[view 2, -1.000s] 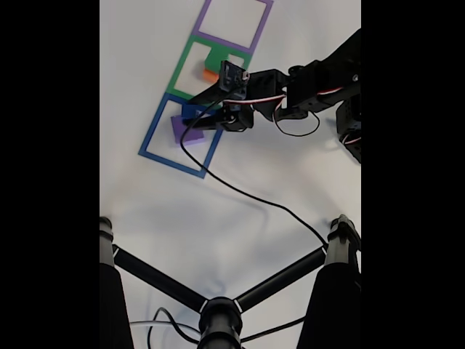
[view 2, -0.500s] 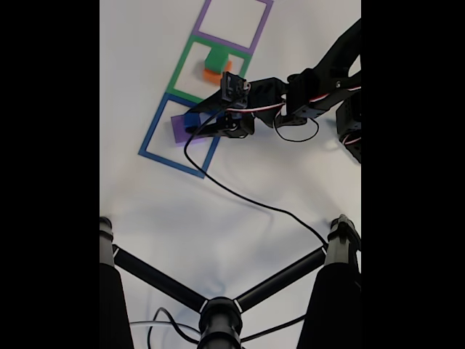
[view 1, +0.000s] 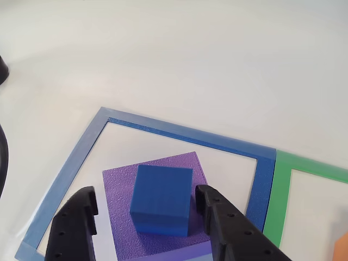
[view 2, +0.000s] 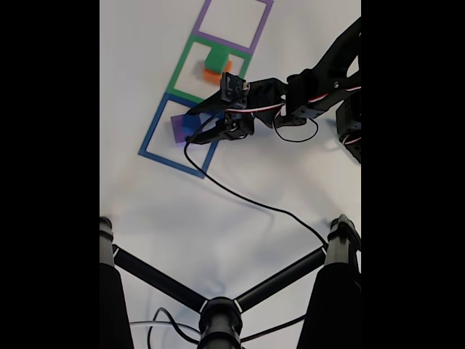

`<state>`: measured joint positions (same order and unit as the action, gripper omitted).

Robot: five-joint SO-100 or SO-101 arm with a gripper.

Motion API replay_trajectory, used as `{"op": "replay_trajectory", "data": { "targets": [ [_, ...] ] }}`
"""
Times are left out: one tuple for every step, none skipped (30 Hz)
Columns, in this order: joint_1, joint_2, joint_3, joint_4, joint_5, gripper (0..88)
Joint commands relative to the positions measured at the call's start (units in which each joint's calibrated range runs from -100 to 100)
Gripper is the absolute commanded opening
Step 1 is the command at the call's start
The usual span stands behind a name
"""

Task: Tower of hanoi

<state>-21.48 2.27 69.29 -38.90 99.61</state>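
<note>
Blue cube on purple slab, gripper spread around it

No brand, label or writing can be read in either view. In the other view the blue cube (view 1: 161, 199) sits flat on the purple slab (view 1: 122, 187), inside the blue tape outline (view 1: 190, 136); both blocks are turned slightly askew to the outline's sides, and being square they show no long axis. The gripper (view 1: 145, 202) is released, its two black fingers (view 1: 217, 217) standing either side of the cube with a gap on each side, not touching it. In the fixed view the arm (view 2: 312, 87) reaches in from the right, and the green block (view 2: 216, 57) rests on top of the orange block (view 2: 211, 73) inside the green tape outline (view 2: 182, 65), next to the purple tape outline (view 2: 211, 38)
</note>
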Motion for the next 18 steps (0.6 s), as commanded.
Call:
{"op": "replay_trajectory", "data": {
  "targets": [
    [0.6, -2.8, -2.0, -1.4, 0.4, 24.5],
    [0.8, -3.9, -2.2, -1.0, 0.4, 25.1],
    [0.9, -4.9, -2.5, -0.5, 0.4, 25.4],
    [0.9, -6.4, -3.0, 0.7, 0.4, 25.7],
    [1.0, -8.1, -3.5, 2.4, 0.4, 25.9],
    [1.2, -10.1, -4.4, 4.7, 0.4, 26.1],
    [1.4, -12.0, -5.3, 7.1, 0.4, 26.4],
    [1.7, -14.3, -6.5, 10.4, 0.4, 26.6],
    [2.0, -16.5, -7.9, 13.9, 0.4, 26.9],
    [2.3, -18.9, -9.2, 18.0, 0.4, 26.7],
    [2.8, -21.3, -10.4, 21.5, 0.4, 26.4],
    [3.3, -23.6, -11.5, 25.2, 0.4, 26.3],
    [3.7, -25.9, -12.6, 28.9, 0.4, 26.2],
    [4.4, -28.5, -13.7, 33.3, 0.4, 26.1],
    [5.0, -31.1, -14.6, 37.6, 0.4, 25.9],
    [5.7, -34.0, -15.6, 42.3, 0.4, 25.5],
    [6.4, -36.4, -16.5, 46.6, 0.4, 25.1],
    [7.3, -38.7, -17.9, 51.4, 0.2, 24.1]
  ]
}}
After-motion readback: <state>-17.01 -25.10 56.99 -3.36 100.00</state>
